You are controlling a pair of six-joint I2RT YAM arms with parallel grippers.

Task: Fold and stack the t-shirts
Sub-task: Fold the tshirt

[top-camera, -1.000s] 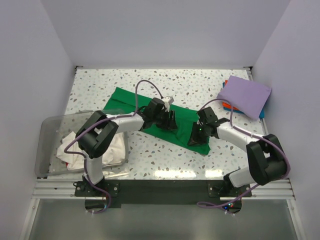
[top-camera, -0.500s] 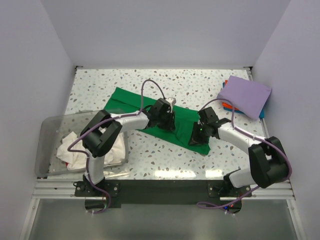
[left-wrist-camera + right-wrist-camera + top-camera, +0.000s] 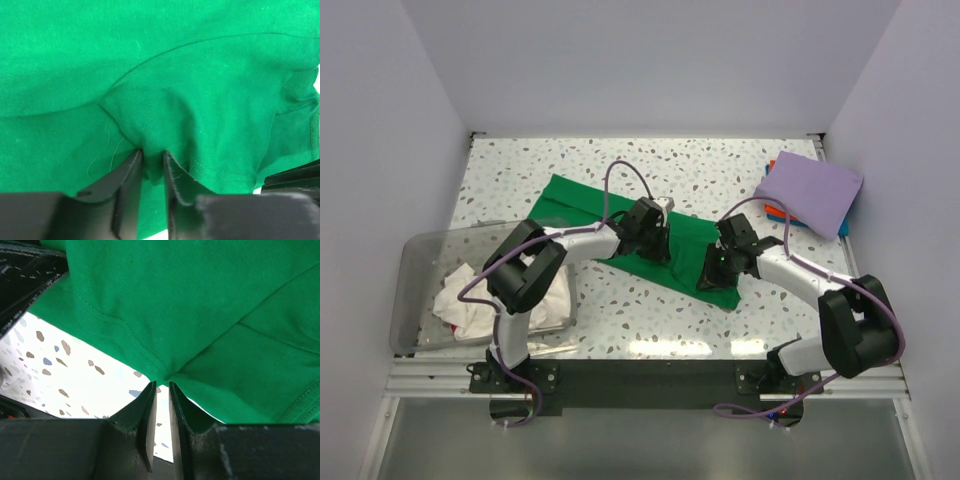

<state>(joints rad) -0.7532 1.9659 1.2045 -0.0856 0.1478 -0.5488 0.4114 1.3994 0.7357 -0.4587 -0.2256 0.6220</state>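
A bright green t-shirt lies spread across the middle of the table. My left gripper is down on its middle, and in the left wrist view its jaws are shut on a raised fold of the green cloth. My right gripper is at the shirt's near right corner. In the right wrist view its fingertips are slightly apart at the hemmed edge of the green cloth, which lies on the table. A folded lavender-purple t-shirt rests at the back right. White t-shirts lie crumpled in the bin.
A clear plastic bin stands at the near left, next to the left arm. Orange and blue items peek out from under the purple shirt. White walls close in the table on three sides.
The left jaws have closed in on a fold of the green shirt, and that gripper shifted slightly. The right gripper has hardly moved.
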